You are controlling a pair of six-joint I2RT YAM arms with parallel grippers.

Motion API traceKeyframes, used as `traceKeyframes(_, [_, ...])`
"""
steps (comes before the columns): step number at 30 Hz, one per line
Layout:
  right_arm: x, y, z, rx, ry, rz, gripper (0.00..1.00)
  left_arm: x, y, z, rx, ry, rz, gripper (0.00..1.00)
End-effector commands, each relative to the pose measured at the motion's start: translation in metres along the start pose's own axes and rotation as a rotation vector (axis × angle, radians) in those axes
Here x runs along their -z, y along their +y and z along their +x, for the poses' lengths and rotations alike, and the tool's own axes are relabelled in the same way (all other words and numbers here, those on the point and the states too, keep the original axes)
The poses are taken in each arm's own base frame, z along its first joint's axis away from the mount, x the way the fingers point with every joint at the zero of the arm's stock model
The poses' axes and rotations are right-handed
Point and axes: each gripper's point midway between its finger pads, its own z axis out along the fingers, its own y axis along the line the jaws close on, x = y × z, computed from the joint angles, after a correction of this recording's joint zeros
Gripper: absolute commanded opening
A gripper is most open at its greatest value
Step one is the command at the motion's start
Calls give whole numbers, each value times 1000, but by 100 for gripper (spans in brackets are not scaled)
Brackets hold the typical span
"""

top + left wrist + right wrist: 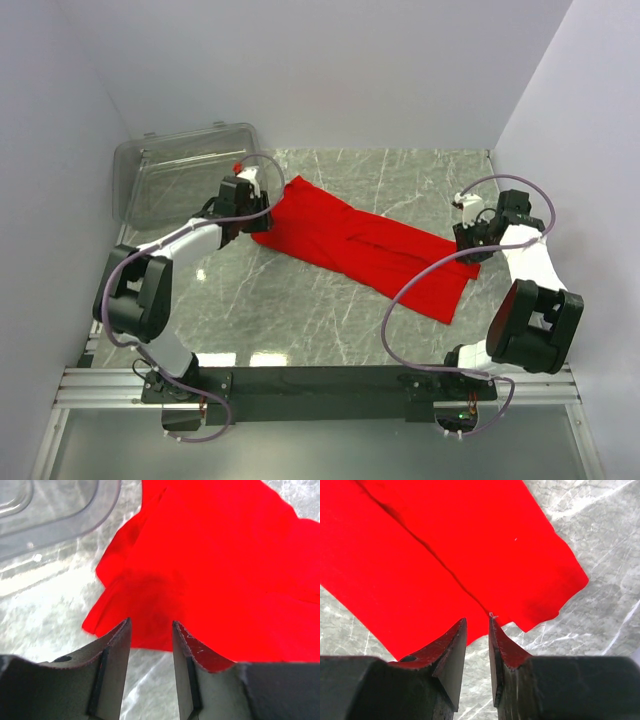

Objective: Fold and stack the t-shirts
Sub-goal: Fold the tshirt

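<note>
One t-shirt (340, 235) lies folded lengthwise — left fingers (112, 655) and right fingers (447, 650), slightly parted and empty, hover at opposite ends, probably for a crosswise fold.

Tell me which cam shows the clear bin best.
Top external: nearly the whole clear bin shows, at the far left of the table. Left wrist catches only one rounded corner of it, top left, beside the red t-shirt. Right wrist shows none of it, only t-shirt and table.
</note>
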Motion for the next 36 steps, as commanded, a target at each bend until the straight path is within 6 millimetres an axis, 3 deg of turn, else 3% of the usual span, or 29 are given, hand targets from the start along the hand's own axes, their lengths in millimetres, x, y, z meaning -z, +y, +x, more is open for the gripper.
traceKeyframes(1, [8, -10, -14, 27, -18, 34, 32, 15, 1, -6, -2, -54, -14, 44])
traceKeyframes(7, [17, -7, -17, 48, -42, 20, 33, 27, -9, -21, -48, -107, 35, 48])
traceKeyframes(13, [27, -2, -19, 75, -72, -9, 33, 22, -8, -38, -158, -121, 20, 49])
traceKeyframes(20, [20, 3, -11, 72, -57, -60, 33, 1, 6, -41, -230, -82, -46, 50])
traceKeyframes(31, [17, 5, -7, 62, -55, -59, 33, -36, 2, -45, -240, -17, -33, 51])
traceKeyframes(32, [17, 5, -6, 60, -57, -59, 34, -42, 5, -37, -240, 19, -39, 51])
traceKeyframes(36, [17, 8, -6, 56, -66, -64, 34, -53, 4, -32, -243, 47, -27, 50])
